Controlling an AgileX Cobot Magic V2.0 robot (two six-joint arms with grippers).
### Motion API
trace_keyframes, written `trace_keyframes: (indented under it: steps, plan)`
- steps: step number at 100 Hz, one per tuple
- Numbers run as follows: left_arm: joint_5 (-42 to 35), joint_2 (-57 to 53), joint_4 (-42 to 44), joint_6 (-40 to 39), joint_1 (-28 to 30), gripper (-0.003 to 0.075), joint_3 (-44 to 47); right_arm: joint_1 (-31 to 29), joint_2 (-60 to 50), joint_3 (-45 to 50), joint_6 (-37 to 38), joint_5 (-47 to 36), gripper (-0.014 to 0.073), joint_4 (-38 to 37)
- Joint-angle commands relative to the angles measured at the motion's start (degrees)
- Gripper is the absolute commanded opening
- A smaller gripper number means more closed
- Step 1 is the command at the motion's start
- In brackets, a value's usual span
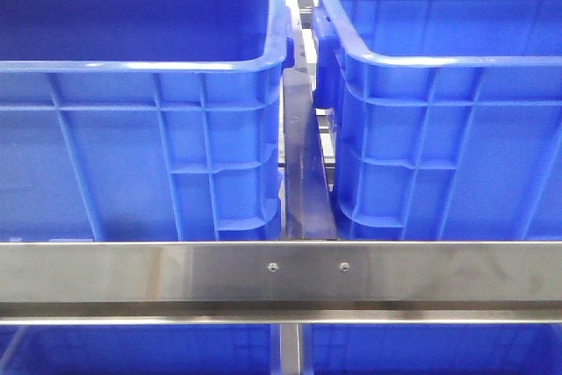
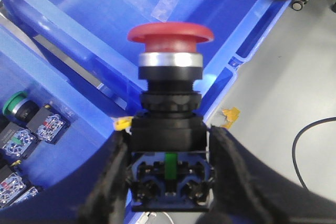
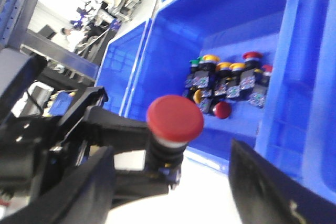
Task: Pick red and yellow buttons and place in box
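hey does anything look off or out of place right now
Nothing stands out. The left gripper holds a red button upright and square between its fingers, and the other buttons lie bunched inside the blue bin, none spilled outside.

We see the left gripper (image 2: 169,182) clamped on the black body of a red mushroom-head push button (image 2: 170,114), one dark finger (image 2: 107,182) on each side, the red cap pointing away from the wrist. Behind the button lies a blue bin (image 2: 68,40). Beside the button in that bin sit a green push button (image 2: 17,104) and several contact blocks (image 2: 47,124).
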Motion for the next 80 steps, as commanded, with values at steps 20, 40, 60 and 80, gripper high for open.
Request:
trace_keyframes:
  steps: [20,40,60,80]
  plan:
    - [-3.7,-2.0,-0.8,-0.1,-0.4,-0.0019,-1.8,6.8,8.1,-3.7,-6.7,0.1,0.0489,9.4]
    - [-3.5,-2.0,-0.8,-0.1,-0.4,-0.0019,-1.8,8.0,11.8,-8.1,-7.0,0.0,0.0489,9.5]
    - [-3.5,-2.0,-0.8,-0.1,-0.4,-0.0019,-1.8,8.0,13.9,-9.4,-7.0,2.5,0.0387,9.7]
    - [-3.5,-2.0,-0.8,-0.1,-0.4,-0.0019,-1.8,8.0,14.1,-9.4,-7.0,3.8,0.0122,9.7]
